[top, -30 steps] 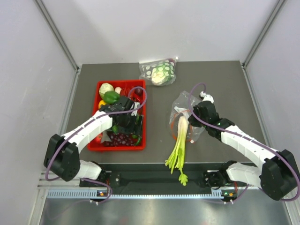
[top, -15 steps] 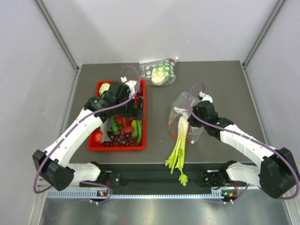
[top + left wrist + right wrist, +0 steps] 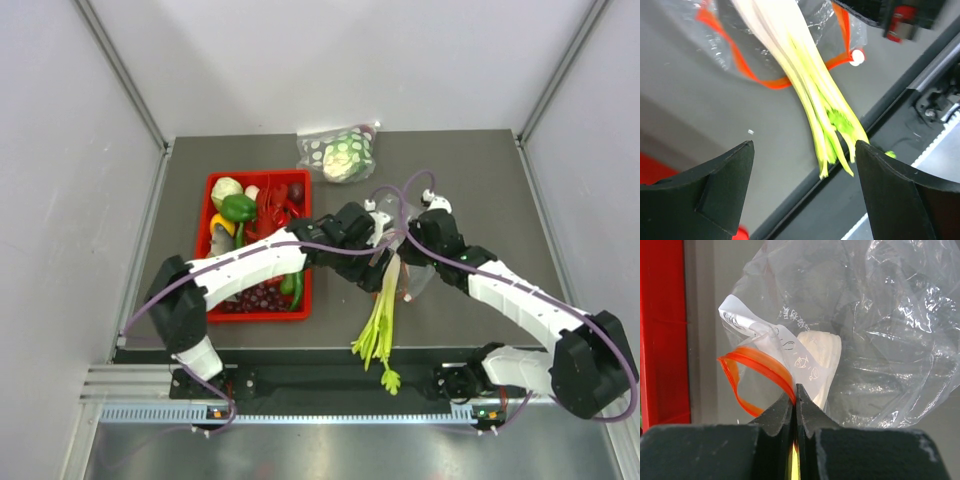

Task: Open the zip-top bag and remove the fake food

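Note:
The zip-top bag [image 3: 415,225] lies right of centre, its orange-red zip strip [image 3: 760,365] gaping open. My right gripper [image 3: 407,246] is shut on that strip [image 3: 796,390] beside the white label [image 3: 752,320]. The celery-like stalk bunch [image 3: 383,318] sticks out of the bag mouth toward the near edge, and its white base [image 3: 821,355] is still inside. My left gripper [image 3: 378,233] hovers open and empty above the stalk [image 3: 805,80], just left of the right gripper. I see no fish or slim green piece in the bag.
A red tray [image 3: 255,176] with a green pepper [image 3: 238,207], purple grapes [image 3: 262,297] and other fake food stands at the left. A dotted clear bag [image 3: 340,152] with a pale round head lies at the back. The stalk's green tips overhang the table's near edge [image 3: 300,347].
My left arm has swung from over the red tray rightward to above the bag mouth and stalk. The right gripper has stayed shut on the zip strip.

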Robot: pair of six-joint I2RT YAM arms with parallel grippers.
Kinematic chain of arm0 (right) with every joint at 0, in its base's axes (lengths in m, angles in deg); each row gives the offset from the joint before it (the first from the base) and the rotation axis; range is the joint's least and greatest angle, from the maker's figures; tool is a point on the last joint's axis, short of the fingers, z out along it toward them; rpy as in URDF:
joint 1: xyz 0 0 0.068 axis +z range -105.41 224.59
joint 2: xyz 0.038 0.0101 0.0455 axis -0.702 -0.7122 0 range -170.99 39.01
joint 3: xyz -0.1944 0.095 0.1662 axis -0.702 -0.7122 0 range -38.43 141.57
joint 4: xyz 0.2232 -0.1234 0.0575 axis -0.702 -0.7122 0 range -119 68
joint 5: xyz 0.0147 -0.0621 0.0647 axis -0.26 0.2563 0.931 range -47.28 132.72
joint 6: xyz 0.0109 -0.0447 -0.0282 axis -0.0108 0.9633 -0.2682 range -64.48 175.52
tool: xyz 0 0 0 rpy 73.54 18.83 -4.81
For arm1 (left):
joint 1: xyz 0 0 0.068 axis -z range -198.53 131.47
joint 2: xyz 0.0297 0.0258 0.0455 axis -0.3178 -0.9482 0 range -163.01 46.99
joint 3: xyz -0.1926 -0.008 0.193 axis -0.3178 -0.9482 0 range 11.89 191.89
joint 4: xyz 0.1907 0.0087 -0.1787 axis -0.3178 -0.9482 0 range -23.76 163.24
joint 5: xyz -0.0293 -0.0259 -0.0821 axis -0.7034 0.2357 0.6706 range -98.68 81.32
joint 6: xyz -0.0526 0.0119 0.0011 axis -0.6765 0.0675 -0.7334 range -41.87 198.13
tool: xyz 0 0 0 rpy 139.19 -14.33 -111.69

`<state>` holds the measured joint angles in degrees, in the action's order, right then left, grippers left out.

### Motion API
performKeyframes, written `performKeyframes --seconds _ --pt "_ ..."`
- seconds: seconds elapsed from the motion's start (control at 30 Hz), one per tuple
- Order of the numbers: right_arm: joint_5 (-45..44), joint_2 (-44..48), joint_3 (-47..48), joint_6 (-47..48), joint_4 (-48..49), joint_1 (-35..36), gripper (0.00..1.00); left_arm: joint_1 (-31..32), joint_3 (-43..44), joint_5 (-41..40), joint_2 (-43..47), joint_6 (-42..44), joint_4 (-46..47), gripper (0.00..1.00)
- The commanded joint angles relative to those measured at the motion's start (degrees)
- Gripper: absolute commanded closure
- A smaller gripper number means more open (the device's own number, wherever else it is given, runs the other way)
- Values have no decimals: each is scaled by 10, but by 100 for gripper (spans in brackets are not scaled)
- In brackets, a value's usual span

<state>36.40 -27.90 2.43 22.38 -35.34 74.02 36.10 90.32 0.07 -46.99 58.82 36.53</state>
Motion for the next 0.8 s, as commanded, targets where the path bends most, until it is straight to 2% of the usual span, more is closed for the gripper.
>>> performKeyframes --seconds 0.0,0.1,0.27,0.53,0.77 --pt "4 -8 35 6 17 -8 100 16 20 15 -47 20 44 13" --pt "4 -9 35 5 21 -8 100 31 27 -6 -85 30 47 12" --pt "5 -8 34 4 22 -8 100 60 30 6 -131 25 71 11" --pt "7 -8 31 0 22 -8 100 79 24 -18 -176 28 100 10" --pt "8 -6 18 -8 28 -7 100 87 35 -8 -224 18 111 8"
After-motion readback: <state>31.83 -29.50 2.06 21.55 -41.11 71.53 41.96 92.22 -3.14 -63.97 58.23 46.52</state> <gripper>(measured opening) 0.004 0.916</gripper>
